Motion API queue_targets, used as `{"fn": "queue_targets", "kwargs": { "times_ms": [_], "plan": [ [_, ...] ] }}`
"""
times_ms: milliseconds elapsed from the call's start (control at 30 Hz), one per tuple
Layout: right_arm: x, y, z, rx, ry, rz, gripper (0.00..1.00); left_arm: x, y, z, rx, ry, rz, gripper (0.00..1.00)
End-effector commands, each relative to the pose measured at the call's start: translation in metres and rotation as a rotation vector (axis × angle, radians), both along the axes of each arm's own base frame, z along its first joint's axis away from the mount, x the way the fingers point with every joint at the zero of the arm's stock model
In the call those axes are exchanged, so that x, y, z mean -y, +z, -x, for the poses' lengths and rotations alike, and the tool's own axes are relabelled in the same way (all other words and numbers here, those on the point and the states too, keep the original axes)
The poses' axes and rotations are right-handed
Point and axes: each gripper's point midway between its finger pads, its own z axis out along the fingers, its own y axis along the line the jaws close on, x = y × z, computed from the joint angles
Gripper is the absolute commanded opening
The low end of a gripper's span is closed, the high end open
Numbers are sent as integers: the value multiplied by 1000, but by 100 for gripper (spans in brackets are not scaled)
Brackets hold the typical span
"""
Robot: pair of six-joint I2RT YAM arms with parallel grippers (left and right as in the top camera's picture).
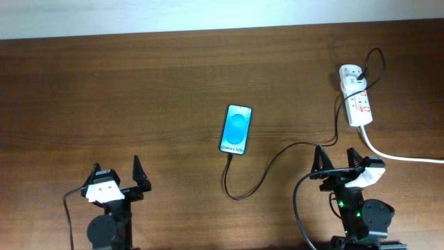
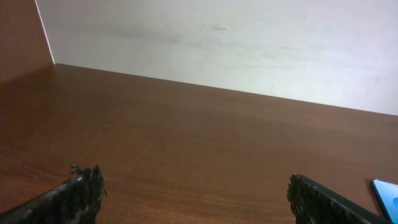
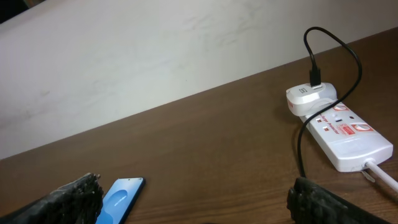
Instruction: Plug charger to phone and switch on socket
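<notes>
The phone (image 1: 236, 130) lies flat mid-table, blue screen up; it also shows in the right wrist view (image 3: 120, 199) and at the edge of the left wrist view (image 2: 388, 194). The charger's black cable (image 1: 267, 172) runs from the phone's near end in a loop to the white adapter (image 1: 349, 73), which sits in the far end of the socket (image 1: 359, 104). In the right wrist view the socket (image 3: 342, 130) carries the adapter (image 3: 309, 98). My left gripper (image 1: 116, 169) is open and empty at the front left. My right gripper (image 1: 336, 158) is open and empty, near the socket.
The socket's thick white cord (image 1: 399, 157) runs off to the right edge. A pale wall (image 2: 217, 43) borders the table's far edge. Brown wooden tabletop (image 1: 139, 104) stretches left of the phone.
</notes>
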Motion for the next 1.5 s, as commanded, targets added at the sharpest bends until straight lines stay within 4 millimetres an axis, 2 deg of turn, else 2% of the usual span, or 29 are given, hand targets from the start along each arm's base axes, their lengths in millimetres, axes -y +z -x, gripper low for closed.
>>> {"fn": "queue_targets", "kwargs": {
  "times_ms": [0, 200, 300, 367, 467, 533, 633, 667, 733, 800, 833, 900, 933, 967, 1000, 1067, 1133, 1200, 1233, 1267, 1300, 1467],
  "plan": [
    [3, -4, 0, -9, -16, 8, 99, 3, 0, 0, 3, -15, 10, 99],
    [3, -5, 0, -10, -16, 8, 99, 3, 0, 0, 3, -15, 10, 99],
    [-3, 8, 4, -24, 14, -48, 98, 3, 0, 0, 3, -15, 10, 99],
    [5, 23, 12, -115, -46, -60, 98, 3, 0, 0, 3, -15, 10, 99],
    [26, 19, 21, -356, -207, -199, 98, 3, 0, 0, 3, -15, 10, 99],
    [26, 29, -3, -404, -189, -209, 98, 3, 0, 0, 3, -15, 10, 99],
    [33, 10, -33, -488, -202, -210, 98, 3, 0, 0, 3, -15, 10, 99],
    [36, 5, -51, -485, -200, -213, 89, 3, 0, 0, 3, -15, 10, 99],
    [37, -14, -84, -507, -171, -224, 89, 3, 0, 0, 3, -15, 10, 99],
    [32, -43, -115, -649, -113, -298, 76, 3, -1, 0, 2, -15, 10, 99],
    [36, -56, -127, -734, -126, -367, 65, 3, -1, 0, 2, -15, 10, 99],
    [54, -66, -146, -822, -196, -460, 36, 3, -1, 0, 2, -15, 10, 99],
    [63, -60, -165, -814, -177, -509, 27, 3, 0, 0, 3, -15, 10, 99],
    [64, -58, -167, -808, -169, -519, 15, 3, 0, 0, 3, -15, 10, 99],
    [65, -56, -169, -799, -173, -524, 15, 3, 0, 0, 3, -15, 10, 99],
    [74, -49, -178, -746, -216, -564, 4, 3, 0, 0, 3, -15, 10, 99],
    [96, -52, -173, -735, -358, -672, 4, 3, 0, 0, 3, -15, 10, 99],
    [118, -53, -171, -719, -437, -667, 4, 3, -1, 0, 2, -15, 10, 99],
    [136, -54, -172, -730, -481, -682, 4, 3, 0, 0, 3, -15, 10, 99],
    [142, -56, -173, -749, -496, -692, 4, 3, -1, 0, 2, -15, 10, 99],
    [151, -63, -176, -813, -528, -713, 4, 3, -1, 0, 2, -15, 10, 99],
    [167, -110, -212, -1062, -584, -761, 4, 3, 0, 0, 3, -15, 10, 100]
  ]
}}
